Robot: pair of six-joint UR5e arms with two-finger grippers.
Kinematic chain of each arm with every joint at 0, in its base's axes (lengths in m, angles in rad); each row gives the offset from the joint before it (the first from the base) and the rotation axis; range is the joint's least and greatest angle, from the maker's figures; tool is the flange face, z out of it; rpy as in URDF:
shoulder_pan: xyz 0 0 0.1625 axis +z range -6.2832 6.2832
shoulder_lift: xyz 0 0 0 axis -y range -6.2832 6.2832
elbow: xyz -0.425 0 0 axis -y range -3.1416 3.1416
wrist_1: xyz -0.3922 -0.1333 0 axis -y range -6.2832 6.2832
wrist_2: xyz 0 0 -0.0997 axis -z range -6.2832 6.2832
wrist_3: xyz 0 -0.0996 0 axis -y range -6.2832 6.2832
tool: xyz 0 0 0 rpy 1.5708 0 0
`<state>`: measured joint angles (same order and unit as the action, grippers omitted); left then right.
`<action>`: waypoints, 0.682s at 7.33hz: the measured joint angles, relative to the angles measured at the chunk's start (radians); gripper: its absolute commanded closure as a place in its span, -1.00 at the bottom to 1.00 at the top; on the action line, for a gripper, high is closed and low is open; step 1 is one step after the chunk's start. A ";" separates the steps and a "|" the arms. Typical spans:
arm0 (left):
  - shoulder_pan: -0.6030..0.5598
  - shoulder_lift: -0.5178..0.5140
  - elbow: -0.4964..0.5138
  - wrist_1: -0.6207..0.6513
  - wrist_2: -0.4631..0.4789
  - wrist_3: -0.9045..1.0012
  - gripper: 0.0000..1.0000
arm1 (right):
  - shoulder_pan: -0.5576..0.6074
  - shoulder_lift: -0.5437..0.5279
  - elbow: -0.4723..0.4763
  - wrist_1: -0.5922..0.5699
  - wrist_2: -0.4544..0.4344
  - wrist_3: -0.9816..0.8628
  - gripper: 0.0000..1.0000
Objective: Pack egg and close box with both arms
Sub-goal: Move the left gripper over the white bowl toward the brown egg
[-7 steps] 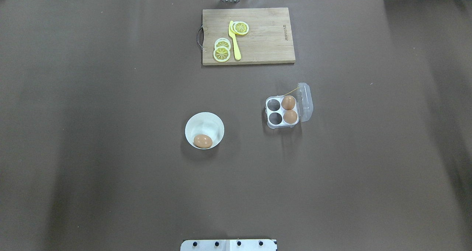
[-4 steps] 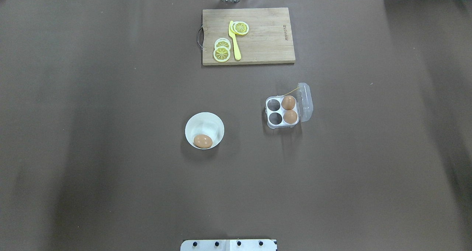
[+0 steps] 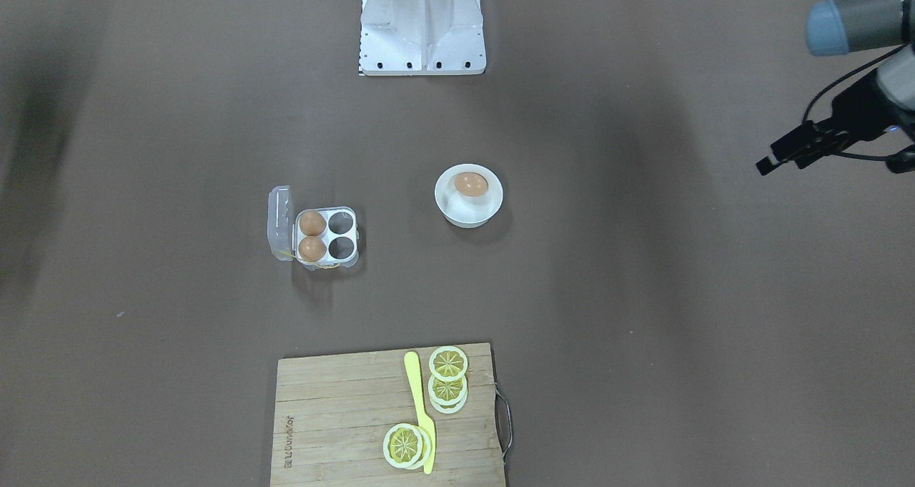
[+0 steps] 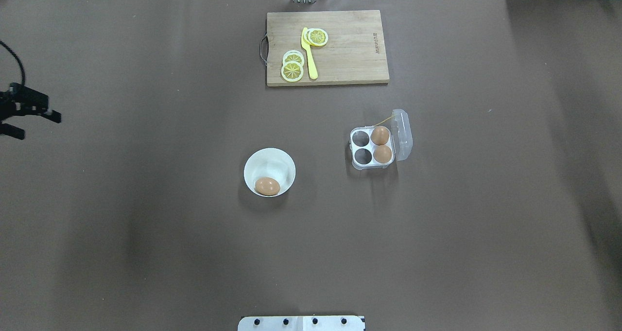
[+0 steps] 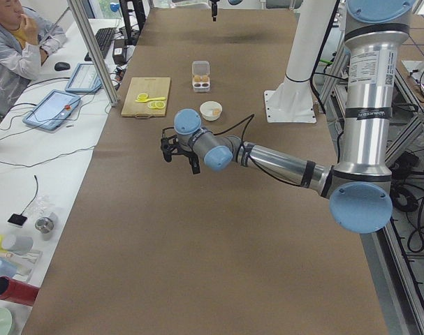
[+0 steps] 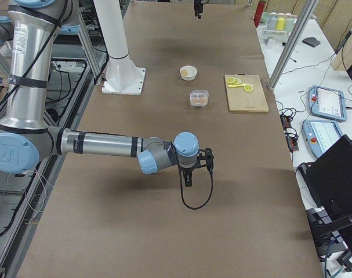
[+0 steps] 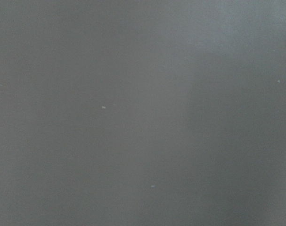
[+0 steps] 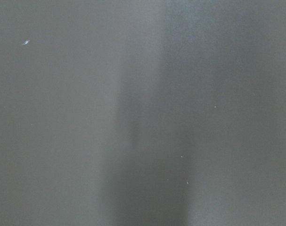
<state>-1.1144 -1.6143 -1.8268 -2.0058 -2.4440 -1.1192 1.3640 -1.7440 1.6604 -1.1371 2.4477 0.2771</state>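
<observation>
One egg (image 4: 267, 186) lies in a round white bowl (image 4: 278, 165) near the table's middle; it also shows in the front-facing view (image 3: 471, 183). The box (image 4: 371, 148) stands to the bowl's right with its clear lid (image 4: 403, 134) open and upright. Two more eggs (image 4: 380, 135) fill its right cells; its two left cells are empty. My left gripper (image 4: 40, 127) hovers at the far left edge, well away from the bowl, and looks open and empty. My right gripper (image 6: 199, 169) shows only in the side views; it is open. Both wrist views show only bare table.
A wooden cutting board (image 4: 350, 49) with lemon slices (image 4: 292, 69) and a yellow knife (image 4: 309, 55) lies at the far edge. The white stand's base (image 4: 301, 322) sits at the near edge. A person (image 5: 16, 42) sits beside the table's far end.
My left gripper has come into the overhead view at the left edge; it was out of view before. Egg, bowl and box have not moved.
</observation>
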 measured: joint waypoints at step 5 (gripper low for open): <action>0.378 -0.522 0.036 0.415 0.268 -0.498 -0.84 | -0.057 0.023 -0.001 0.001 -0.001 0.021 -1.00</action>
<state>-0.7364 -2.1365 -1.7904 -1.5910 -2.1759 -1.6176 1.3073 -1.7209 1.6589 -1.1360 2.4469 0.2978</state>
